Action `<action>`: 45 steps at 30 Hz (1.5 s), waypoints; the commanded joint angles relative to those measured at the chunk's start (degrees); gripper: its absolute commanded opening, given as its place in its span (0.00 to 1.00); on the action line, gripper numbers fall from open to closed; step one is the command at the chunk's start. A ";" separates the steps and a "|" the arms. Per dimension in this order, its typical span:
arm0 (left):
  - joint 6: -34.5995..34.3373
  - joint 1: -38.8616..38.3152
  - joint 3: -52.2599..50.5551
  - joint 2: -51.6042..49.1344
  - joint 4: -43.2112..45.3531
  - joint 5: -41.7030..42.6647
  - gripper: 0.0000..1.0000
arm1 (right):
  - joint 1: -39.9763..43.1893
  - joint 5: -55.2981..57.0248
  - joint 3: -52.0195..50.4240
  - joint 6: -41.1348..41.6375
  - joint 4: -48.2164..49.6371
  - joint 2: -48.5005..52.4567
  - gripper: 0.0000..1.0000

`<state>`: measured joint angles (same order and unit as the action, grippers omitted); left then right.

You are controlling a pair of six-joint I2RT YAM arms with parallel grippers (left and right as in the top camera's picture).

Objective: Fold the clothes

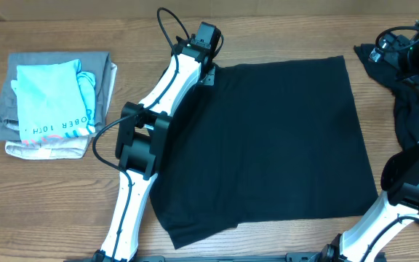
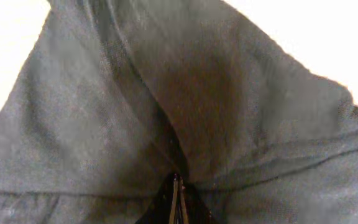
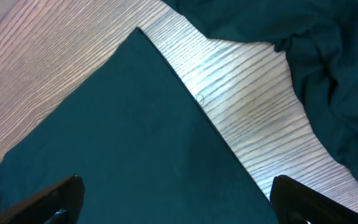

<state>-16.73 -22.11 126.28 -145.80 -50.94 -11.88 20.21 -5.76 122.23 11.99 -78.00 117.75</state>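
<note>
The black T-shirt (image 1: 268, 145) lies flat in the middle of the bench (image 1: 64, 211), a near-square panel, its slightly longer axis running 9 to 3 o'clock, near edge climbing toward 3. At its 11 o'clock corner the left gripper (image 2: 178, 198) pinches a ridge of fabric. At 1 o'clock the right gripper (image 3: 179, 202) hangs spread above the other far corner, 1 crumpled black garment (image 1: 406, 109) beside it.

Second black garment (image 1: 407, 116) cut off at frame edge, partly under right arm (image 1: 413, 182). Left gripper (image 2: 178, 194) tips buried in black T-shirt (image 2: 166, 93), apparently pinching.
</note>
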 commanded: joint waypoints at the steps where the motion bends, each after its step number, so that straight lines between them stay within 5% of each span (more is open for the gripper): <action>1: -1.09 0.09 -1.55 -1.22 1.57 -1.64 0.04 | -0.09 -0.33 0.42 -0.04 0.28 0.02 1.00; 14: -1.14 0.11 3.21 -1.11 2.12 -2.05 0.04 | -0.09 -0.33 0.42 -0.04 0.28 0.02 1.00; 27: -4.74 0.24 3.19 -1.70 14.97 -1.53 0.08 | -0.09 -0.33 0.42 -0.04 0.28 0.02 1.00; 37: -1.22 1.57 3.78 -5.14 26.62 10.29 0.18 | -0.09 -0.33 0.42 -0.04 0.28 0.02 1.00; 45: 4.76 4.61 14.51 3.56 14.99 9.94 0.34 | -0.09 -0.33 0.42 -0.04 0.28 0.02 1.00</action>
<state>-15.14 -19.35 134.85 -150.15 -31.68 -2.50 20.21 -5.78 122.23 11.99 -78.00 117.75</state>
